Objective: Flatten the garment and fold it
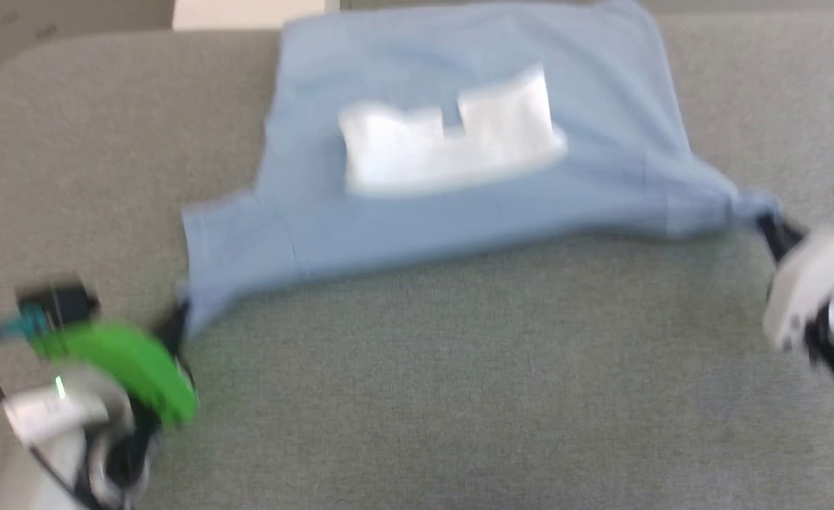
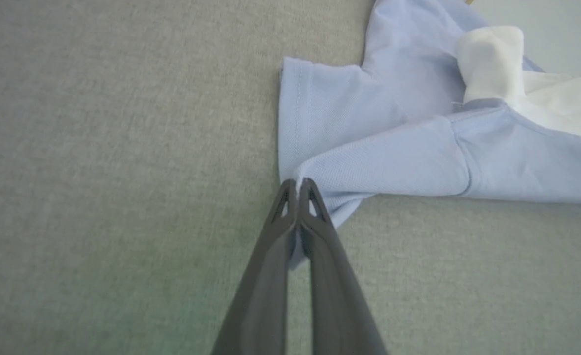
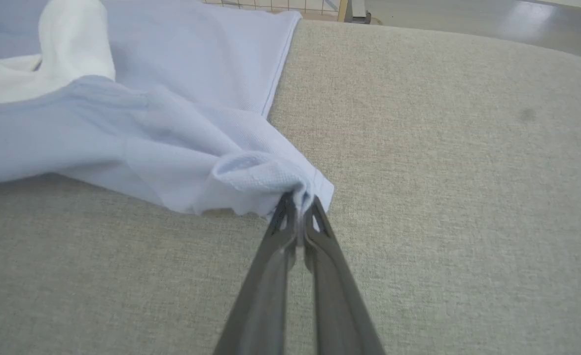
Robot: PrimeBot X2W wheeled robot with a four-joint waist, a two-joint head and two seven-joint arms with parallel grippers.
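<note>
1. The garment [image 1: 459,212], a light-blue knit top, lies spread across the far half of the grey cloth-covered table [image 1: 459,368]. Its body lies farther from the robot, and its two short sleeves are drawn out to either side along the nearer edge.
2. White section [image 1: 445,142]: a pale patch on the middle of the top. The head view is blurred, so no lettering can be read on it.
3. Left gripper [image 2: 298,185]: the two dark fingers are pressed together and pinch the corner of the left-hand sleeve [image 2: 369,162]. A thin strip of blue fabric shows between the tips. The sleeve's stitched hem runs up the left wrist view just beyond the tips, and the cloth lies low against the table.
4. Right gripper [image 3: 298,199]: the fingers are likewise clamped, with the gathered cuff of the right-hand sleeve [image 3: 251,177] between them. The fabric here is bunched into a small rounded fold (more rumpled than on the other side).
5. Between the two grips the nearer edge of the top runs taut across the table, slanting from lower left to upper right in the head view.
6. Green housing [image 1: 127,368]: a bright casing on the left arm's wrist, just behind its fingers, at the lower left of the head view.
7. Pale floor [image 3: 468,15]: a glossy surface beyond the table's rounded far edge in the right wrist view.
</note>
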